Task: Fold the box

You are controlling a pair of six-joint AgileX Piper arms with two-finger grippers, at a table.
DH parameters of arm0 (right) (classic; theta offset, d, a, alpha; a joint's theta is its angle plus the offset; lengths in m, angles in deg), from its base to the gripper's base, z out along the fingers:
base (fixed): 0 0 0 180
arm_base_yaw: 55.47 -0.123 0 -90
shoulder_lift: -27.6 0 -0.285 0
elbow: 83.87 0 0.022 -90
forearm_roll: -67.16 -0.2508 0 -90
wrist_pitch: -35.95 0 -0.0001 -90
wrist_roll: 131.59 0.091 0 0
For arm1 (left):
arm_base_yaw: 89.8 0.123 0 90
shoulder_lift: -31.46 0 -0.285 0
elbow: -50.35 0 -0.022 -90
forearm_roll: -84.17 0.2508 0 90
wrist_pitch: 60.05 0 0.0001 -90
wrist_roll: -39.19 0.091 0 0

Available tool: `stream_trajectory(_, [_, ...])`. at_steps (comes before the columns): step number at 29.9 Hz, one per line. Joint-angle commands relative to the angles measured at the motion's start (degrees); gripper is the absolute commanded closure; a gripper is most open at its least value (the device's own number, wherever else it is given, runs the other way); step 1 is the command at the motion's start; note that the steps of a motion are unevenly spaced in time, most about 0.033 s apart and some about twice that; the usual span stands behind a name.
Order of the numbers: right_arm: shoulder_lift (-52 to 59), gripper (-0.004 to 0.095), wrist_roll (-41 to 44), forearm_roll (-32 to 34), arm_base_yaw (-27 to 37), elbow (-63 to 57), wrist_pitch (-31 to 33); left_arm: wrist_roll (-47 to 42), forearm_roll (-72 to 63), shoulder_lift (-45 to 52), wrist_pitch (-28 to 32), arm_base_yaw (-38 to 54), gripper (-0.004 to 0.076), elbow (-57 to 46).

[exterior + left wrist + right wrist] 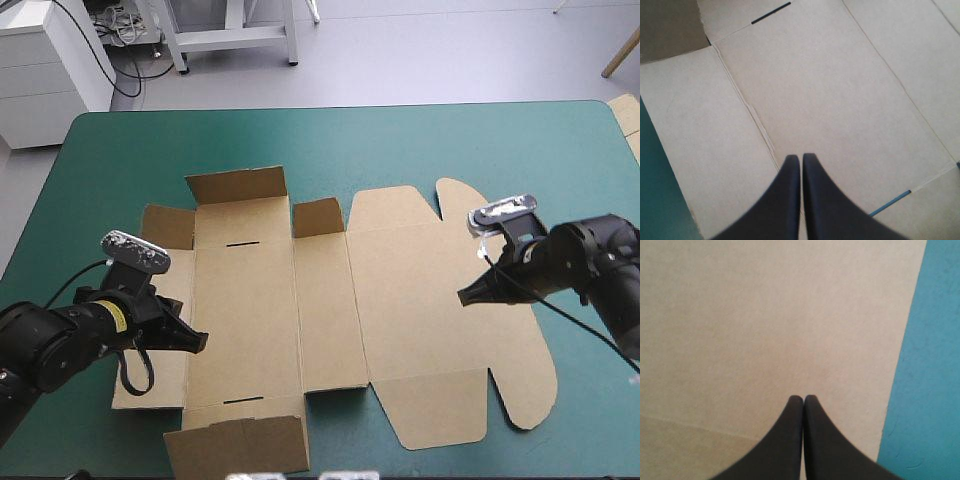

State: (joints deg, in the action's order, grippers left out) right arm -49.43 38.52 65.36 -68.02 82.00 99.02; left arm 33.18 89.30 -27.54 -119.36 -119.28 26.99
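**Brown box spread on the bench, both hands pressed together over it**

In the lower left of the high view, the left hand (198, 342) reaches in. Its black fingers are pressed together into one tip over the left side panel of the box (250, 320). The left wrist view shows the tip above the crease between that side panel and the wider base panel. A narrow slot (771, 13) lies well ahead of it.

The box is a cut sheet of brown board lying mostly flat. It runs from left of centre to the right part of the bench (400, 140), on the teal-green cover. Its far end flap (237, 185) stands raised, and the near end flap (240, 445) at the bottom edge appears lifted too.

At the right, the right hand (490, 296) is also pressed to a single point, above the rounded lid panel. In the right wrist view, board lies under the tip and bare cover (930, 365) shows beside it.

At the upper right edge, more board (628, 115) shows.
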Motion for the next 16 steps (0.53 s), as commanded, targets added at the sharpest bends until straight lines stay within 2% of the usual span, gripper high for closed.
stream_trajectory(1, [6.85, 0.0929, -0.11, -1.41, 0.32, -4.24, -3.37, -0.16, -0.10, -0.26, -0.27, -0.35, 0.0713, 5.44])
stream_trajectory(7, [15.98, 0.0929, -0.11, -1.41, 0.32, -8.76, -3.37, 1.82, -0.35, -4.53, -1.97, -0.35, 0.0710, 10.33])
stream_trajectory(16, [25.47, 0.0929, -0.11, -1.31, 0.32, -8.86, -2.94, 6.00, -5.14, -13.15, -3.13, -0.21, 0.0710, 15.03])
